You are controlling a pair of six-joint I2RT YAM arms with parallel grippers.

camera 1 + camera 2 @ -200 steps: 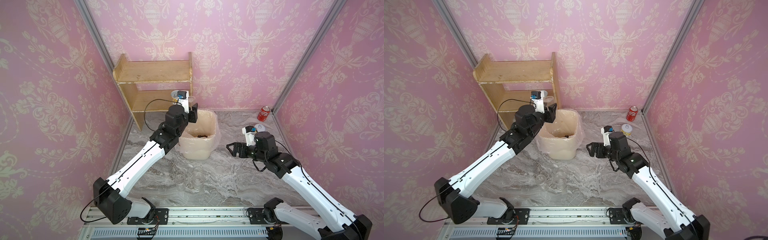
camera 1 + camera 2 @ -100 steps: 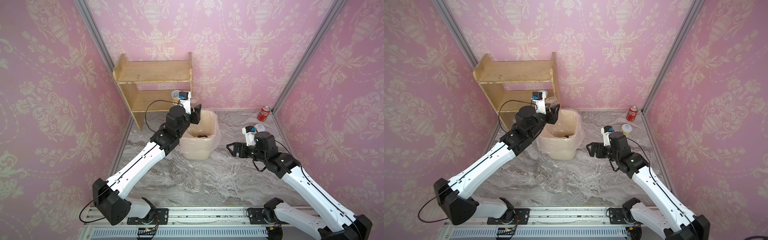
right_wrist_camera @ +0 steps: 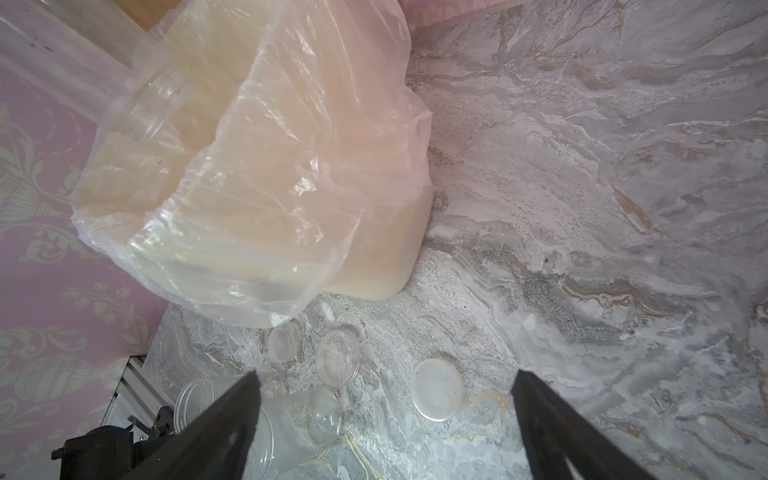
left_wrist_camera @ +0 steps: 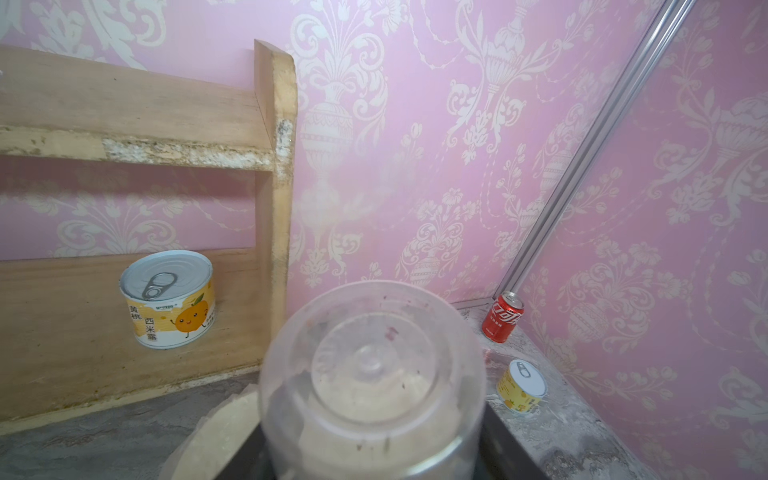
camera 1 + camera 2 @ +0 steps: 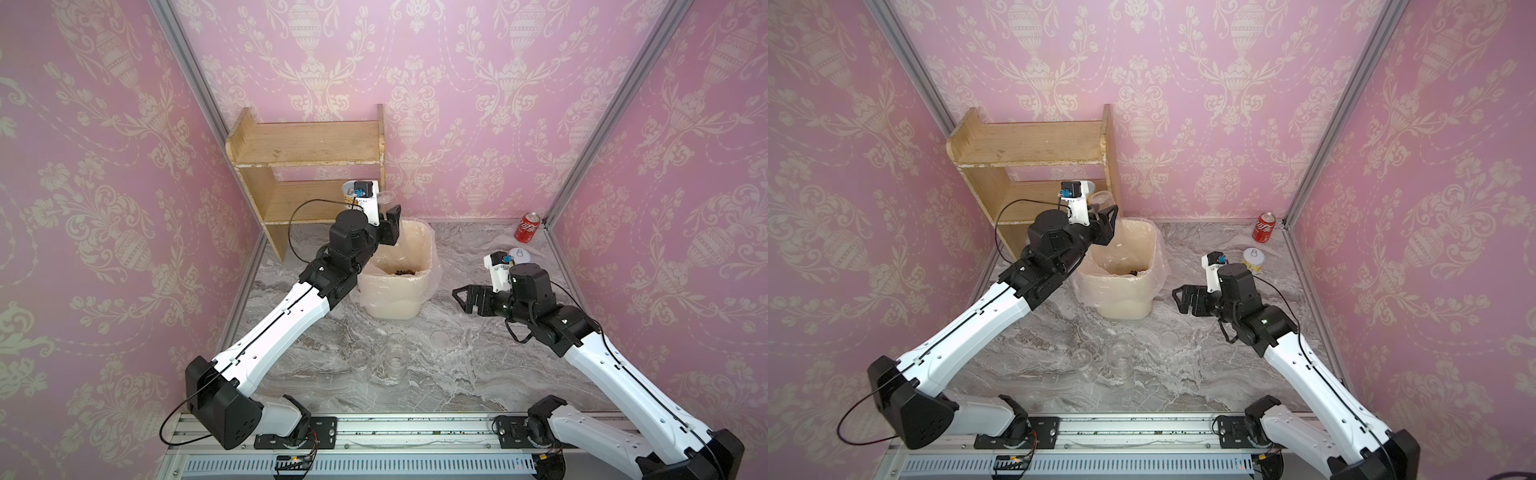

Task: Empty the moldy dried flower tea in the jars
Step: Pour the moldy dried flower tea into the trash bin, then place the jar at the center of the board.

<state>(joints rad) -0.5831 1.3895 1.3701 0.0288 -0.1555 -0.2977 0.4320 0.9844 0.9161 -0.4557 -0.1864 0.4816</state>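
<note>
While two empty jars (image 5: 359,362) stand in front of the bin (image 5: 430,253), the left gripper (image 5: 391,222) pinches the third jar (image 5: 385,198) between its fingers, upended over the bin's rim; tea (image 5: 401,272) lies inside. The right gripper (image 5: 462,296) gapes empty beside the bin.

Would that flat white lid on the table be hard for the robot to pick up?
Probably tricky: the lid lies flat and thin on the table, so it might just slide when nudged. It looks light, and being round, could roll if tipped on edge.
</note>
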